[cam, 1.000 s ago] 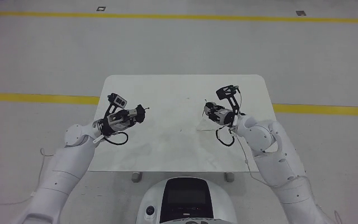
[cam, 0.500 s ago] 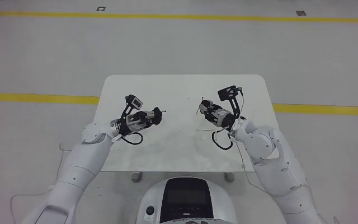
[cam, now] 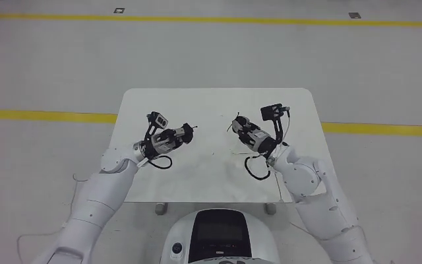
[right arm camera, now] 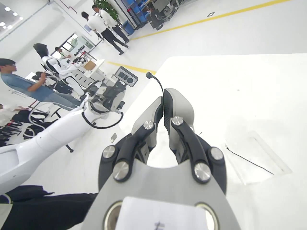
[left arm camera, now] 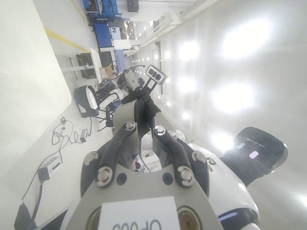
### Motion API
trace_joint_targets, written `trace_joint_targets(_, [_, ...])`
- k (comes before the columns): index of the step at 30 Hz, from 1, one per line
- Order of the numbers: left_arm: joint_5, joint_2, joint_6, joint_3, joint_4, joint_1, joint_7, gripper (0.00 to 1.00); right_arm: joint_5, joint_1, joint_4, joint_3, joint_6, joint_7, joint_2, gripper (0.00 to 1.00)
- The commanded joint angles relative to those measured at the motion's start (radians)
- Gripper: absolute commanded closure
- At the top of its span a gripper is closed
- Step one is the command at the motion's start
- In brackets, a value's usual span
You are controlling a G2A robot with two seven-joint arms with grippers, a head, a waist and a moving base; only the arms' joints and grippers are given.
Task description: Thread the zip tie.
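Above table (cam: 211,99), right side: right gripper (right arm camera: 164,96) hangs in the air over the middle of the top, with its tips pointing toward the other arm.
Right gripper state: both fingers are pressed flat together and pinch the tie.
Tie (right arm camera: 158,82): a black strap rises from between the right fingertips in a short curve. Its square head is at the free end, above and clear of the fingers. Only a short length stands out beyond the grip.
Left gripper (left arm camera: 144,111): held above the table's left half, facing the right gripper, with open air between the two.
Left gripper state: the fingers are drawn in close around a thin black strand (left arm camera: 140,149), which runs back from the tips toward the palm. I cannot tell whether this strand is a zip tie.
Tray (right arm camera: 261,144): clear and shallow, it lies flat on the table beside the right gripper.
Spare tie (right arm camera: 249,163): a thin black strap lies straight inside the tray, with neither gripper touching it.
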Motion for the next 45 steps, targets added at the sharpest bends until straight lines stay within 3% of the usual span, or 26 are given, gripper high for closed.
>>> trace_joint_targets(1, [0.054, -0.017, 0.000, -0.006, -0.001, 0.006, 0.034, 1.00, -0.004, -0.011, -0.013, -0.016, 0.025, -0.028, -0.003, 1.00])
trace_joint_targets(6, [0.113, -0.063, 0.000, -0.010, 0.013, 0.012, 0.055, 1.00, 0.012, -0.015, -0.023, -0.045, 0.062, -0.061, -0.009, 1.00])
trace_joint_targets(10, [0.134, -0.098, 0.000, -0.034, 0.050, 0.008, 0.025, 1.00, 0.032, -0.008, -0.017, -0.064, 0.074, -0.065, -0.012, 1.00])
trace_joint_targets(14, [0.178, -0.122, 0.000, -0.059, 0.078, 0.001, -0.007, 1.00, 0.046, 0.001, -0.004, -0.074, 0.077, -0.057, -0.014, 1.00])
trace_joint_targets(22, [0.178, -0.122, 0.000, -0.059, 0.078, 0.001, -0.007, 1.00, 0.046, 0.001, -0.004, -0.074, 0.077, -0.057, -0.014, 1.00])
trace_joint_targets(24, [0.207, -0.119, 0.000, -0.060, 0.066, 0.005, 0.031, 1.00, 0.046, 0.001, -0.004, -0.074, 0.077, -0.057, -0.014, 1.00])
trace_joint_targets(29, [0.251, -0.114, 0.000, -0.076, 0.026, 0.050, 0.033, 1.00, 0.048, -0.008, -0.004, -0.080, 0.077, -0.086, -0.015, 1.00])
trace_joint_targets(34, [0.288, -0.122, 0.000, -0.108, -0.030, 0.100, 0.022, 1.00, 0.042, -0.016, -0.010, -0.095, 0.091, -0.100, -0.017, 1.00])
trace_joint_targets(39, [0.329, -0.136, 0.000, -0.144, -0.074, 0.125, 0.005, 1.00, 0.044, -0.016, -0.012, -0.103, 0.102, -0.091, -0.018, 1.00])
trace_joint_targets(45, [0.345, -0.145, 0.000, -0.157, -0.077, 0.131, -0.011, 1.00, 0.046, -0.016, -0.013, -0.103, 0.103, -0.088, -0.018, 1.00])
